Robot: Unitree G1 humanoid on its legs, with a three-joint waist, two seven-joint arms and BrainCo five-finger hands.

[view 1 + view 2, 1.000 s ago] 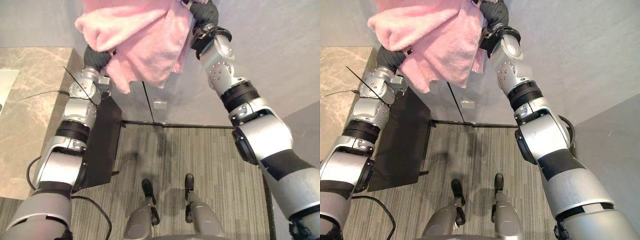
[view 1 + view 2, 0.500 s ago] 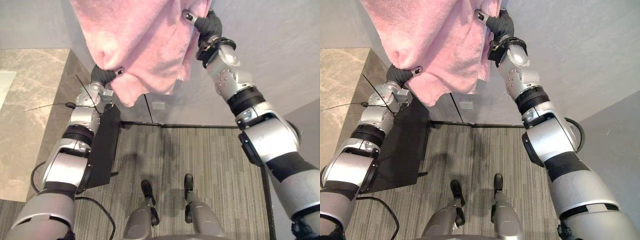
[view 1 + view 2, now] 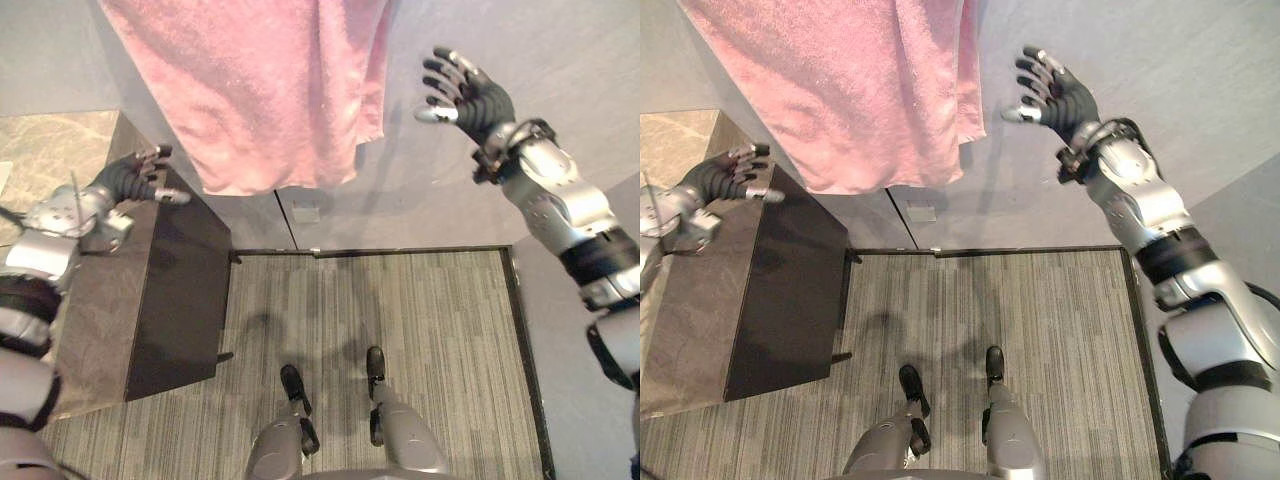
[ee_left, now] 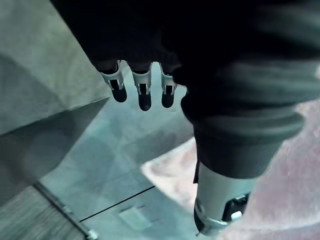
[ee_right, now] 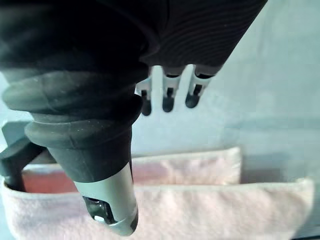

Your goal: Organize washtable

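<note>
Here, you look down a plain grey wall (image 3: 570, 50) to a floor (image 3: 420, 340) of ribbed, striped carpet.

Pink towel (image 3: 260, 90): hangs flat against the wall, free of both hands. Long axis up and down, lower hem pointing at the floor, upper end running out past the top of the view. Fluffy terry cloth, roughly rectangular, hem slightly wavy. In the right wrist view it shows as two folded layers, one over the other, with a dark bracket (image 5: 12, 155) at one end.

Desk (image 3: 95, 300): at your left, mottled stone-look top, smooth dark side panel (image 3: 185, 290), square corner near the wall.

Right hand (image 3: 478, 100): raised beside the towel's right edge, apart from it, fingers spread wide and straight, holding nothing.

Left hand (image 3: 125, 180): over the desk's far corner, left of the hem and about level with it, not touching the cloth, fingers loosely straight, thumb apart, empty.

Small pale plate (image 3: 307, 213) low on the wall, under the hem.
</note>
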